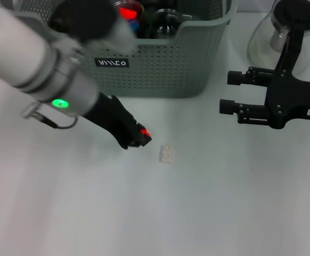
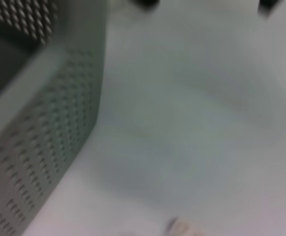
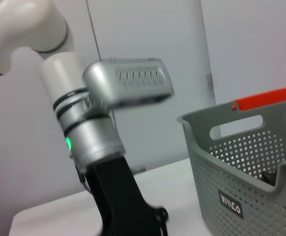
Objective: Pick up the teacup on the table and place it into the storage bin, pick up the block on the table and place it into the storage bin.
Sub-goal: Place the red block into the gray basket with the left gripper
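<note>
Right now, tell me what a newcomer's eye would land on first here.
The left gripper reaches down over the white table, its tip close beside a small pale block. Behind them stands the storage bin, with a glass teapot at the far right, while the right gripper hangs in front of that teapot.

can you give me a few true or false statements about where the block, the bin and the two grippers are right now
1. The block lies on the table, outside the storage bin. True.
2. The left gripper is over the bin. False: it is low over the table, just beside the block.
3. The right gripper holds the block. False: it is apart from it, near the glass teapot.
4. The bin already holds items. True.
</note>
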{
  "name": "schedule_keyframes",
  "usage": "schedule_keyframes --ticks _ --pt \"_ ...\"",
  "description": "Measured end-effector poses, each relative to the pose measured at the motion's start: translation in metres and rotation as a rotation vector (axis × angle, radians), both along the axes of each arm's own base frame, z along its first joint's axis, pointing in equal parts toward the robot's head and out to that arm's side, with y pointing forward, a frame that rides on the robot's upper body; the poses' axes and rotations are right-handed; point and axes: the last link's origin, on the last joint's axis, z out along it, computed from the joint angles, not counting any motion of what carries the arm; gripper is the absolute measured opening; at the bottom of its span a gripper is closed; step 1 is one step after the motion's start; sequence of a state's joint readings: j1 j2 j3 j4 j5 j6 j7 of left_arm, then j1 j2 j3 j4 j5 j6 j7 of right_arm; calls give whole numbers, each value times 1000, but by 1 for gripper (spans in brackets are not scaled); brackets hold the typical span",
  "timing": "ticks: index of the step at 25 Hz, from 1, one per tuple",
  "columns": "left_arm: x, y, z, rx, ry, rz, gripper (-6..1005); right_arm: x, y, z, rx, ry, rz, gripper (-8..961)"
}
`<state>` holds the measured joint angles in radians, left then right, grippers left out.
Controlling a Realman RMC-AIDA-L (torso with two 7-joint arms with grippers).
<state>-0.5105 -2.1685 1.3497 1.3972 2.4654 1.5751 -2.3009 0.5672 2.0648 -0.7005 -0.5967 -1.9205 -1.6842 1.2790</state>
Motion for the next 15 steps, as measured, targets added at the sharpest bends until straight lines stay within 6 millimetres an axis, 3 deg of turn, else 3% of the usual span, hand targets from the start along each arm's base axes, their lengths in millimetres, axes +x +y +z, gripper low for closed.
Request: schedule_keyframes --ticks 9,15 --pt "-49 -8 63 -58 -673 45 241 -2 0 -1 0 6 6 760" --pt "-58 -3 87 109 -1056 33 256 -2 0 -2 4 7 5 760"
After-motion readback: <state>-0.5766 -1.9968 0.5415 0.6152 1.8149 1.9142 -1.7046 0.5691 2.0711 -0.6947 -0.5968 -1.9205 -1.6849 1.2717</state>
